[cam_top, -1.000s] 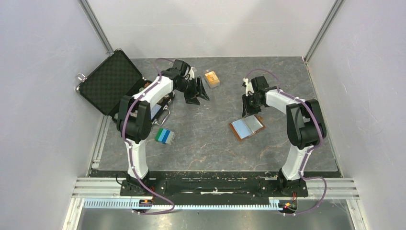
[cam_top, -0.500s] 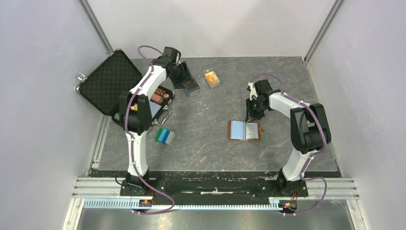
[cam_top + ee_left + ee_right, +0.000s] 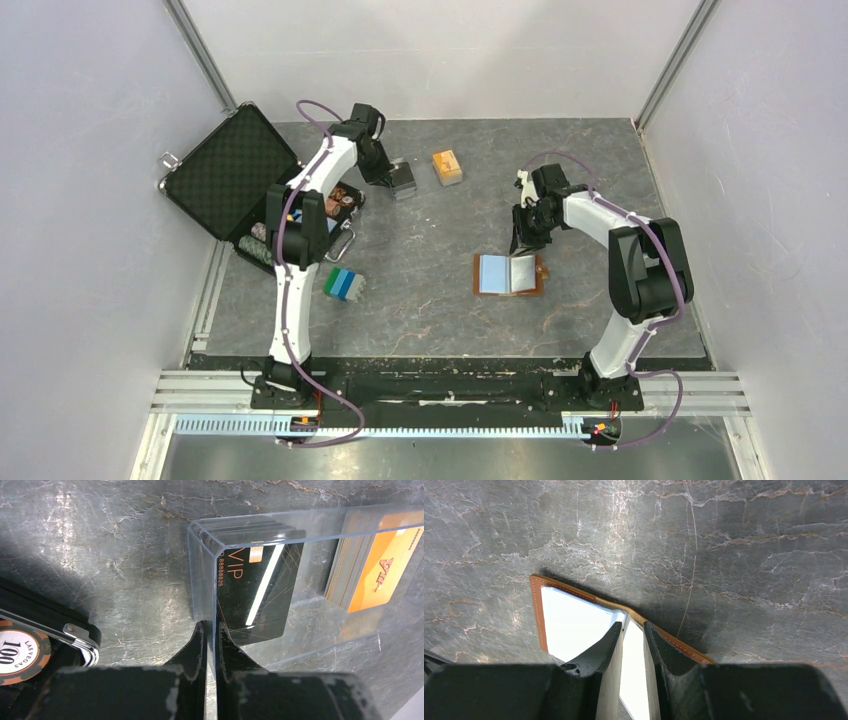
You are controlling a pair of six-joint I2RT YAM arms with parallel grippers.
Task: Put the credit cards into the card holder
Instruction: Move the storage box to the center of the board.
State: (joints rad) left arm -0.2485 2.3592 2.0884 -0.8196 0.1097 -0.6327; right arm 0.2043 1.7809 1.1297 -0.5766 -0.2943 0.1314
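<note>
As the left hand (image 3: 390, 176) had been swung in and shut within the last second, it was found in the top view at a clear case (image 3: 404, 182) on the far left of the worktop (image 3: 430, 310), just right of the open briefcase (image 3: 225, 170). The orange credit cards (image 3: 446, 166) stood inside the clear case, at its right end. The card holder (image 3: 510, 273) had been turned square. It lay open, pale side up, right of centre, with the right hand (image 3: 521, 240) set at its far edge. Bare worktop was left between case and holder, so a carry across was judged unobstructed. The striped block (image 3: 344, 284) lay well apart, nearer.

In the left wrist view the hand was seen clenched on the near wall of the clear case, with the dark credit cards (image 3: 255, 592) stacked inside it. No card had yet been drawn out. A poker chip (image 3: 15, 650) and the briefcase rim were close on the left, leaving little room there.

In the right wrist view the fingers (image 3: 610, 642) were held narrowly apart over the holder's pale lining. Whether a leaf was pinched could not be told.
</note>
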